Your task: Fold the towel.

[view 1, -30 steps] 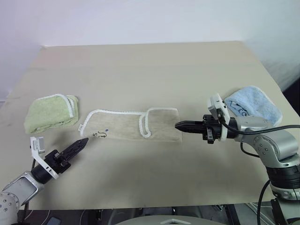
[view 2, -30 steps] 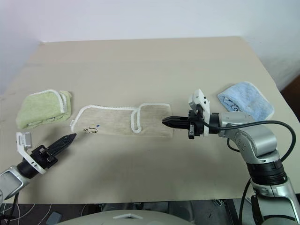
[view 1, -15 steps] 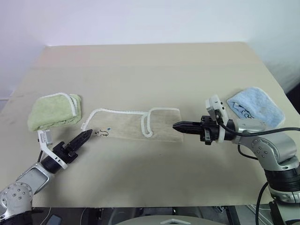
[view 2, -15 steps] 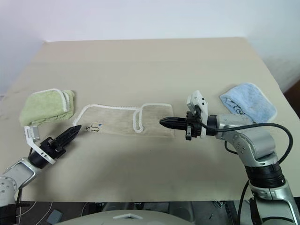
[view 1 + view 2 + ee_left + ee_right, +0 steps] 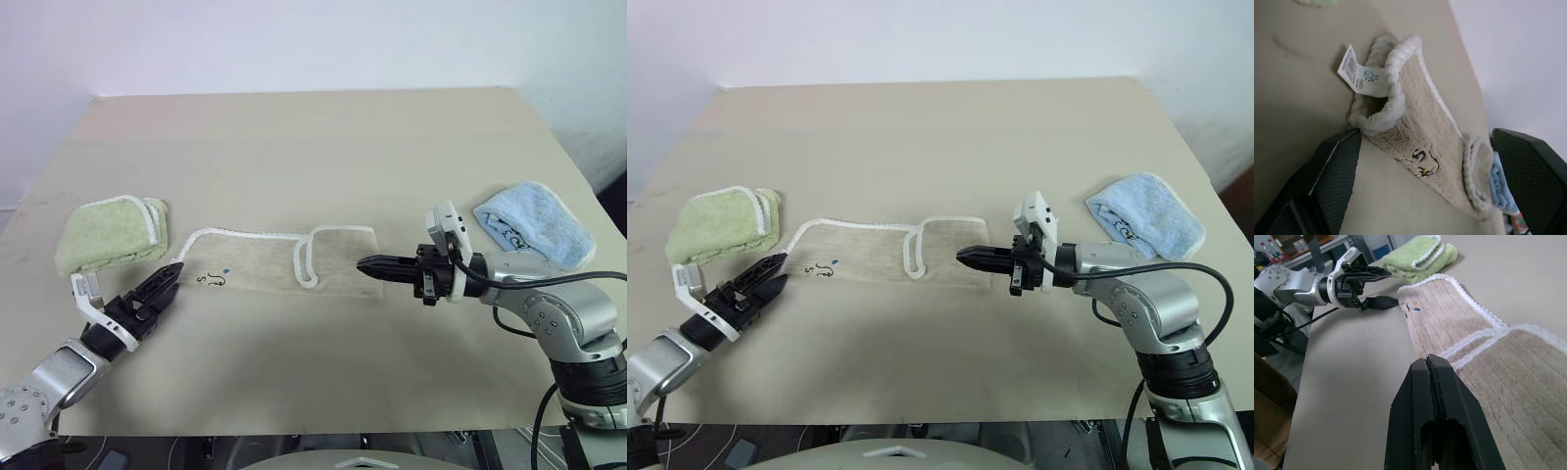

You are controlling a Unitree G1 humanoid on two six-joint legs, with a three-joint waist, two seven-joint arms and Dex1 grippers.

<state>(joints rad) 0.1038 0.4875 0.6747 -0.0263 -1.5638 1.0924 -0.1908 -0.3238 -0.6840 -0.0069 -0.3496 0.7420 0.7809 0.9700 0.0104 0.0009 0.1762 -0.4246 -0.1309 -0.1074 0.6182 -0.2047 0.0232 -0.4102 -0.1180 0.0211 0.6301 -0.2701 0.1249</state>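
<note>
The left wrist view shows, close up, a white care tag (image 5: 1362,75) sticking out from the near corner of the towel (image 5: 1432,147), the fluffy white edging curling over there, and a small dark logo (image 5: 1422,161) stitched on the beige pile. From the head views the tag cannot be made out and the logo is just a small squiggle. The right wrist view looks back along the towel and catches shelving with bottles (image 5: 1268,248) beyond the table edge, which the head views leave out.

The left gripper (image 5: 169,281) has its two black fingers spread wide at the towel's left end, the corner lying between them, nothing clamped. The right gripper (image 5: 369,265) has its fingers pressed fully together, empty, with the tips over the towel's right end; whether they touch the cloth I cannot tell.

The towel lies flat across the middle of the table (image 5: 313,147), a long strip with its right part folded over. The table is a plain beige surface with a pale wall (image 5: 294,39) behind.

Three towels in all: the beige one, a folded green towel (image 5: 106,235) to its left, and a bunched blue towel (image 5: 536,223) well off to the right. Two grippers.
</note>
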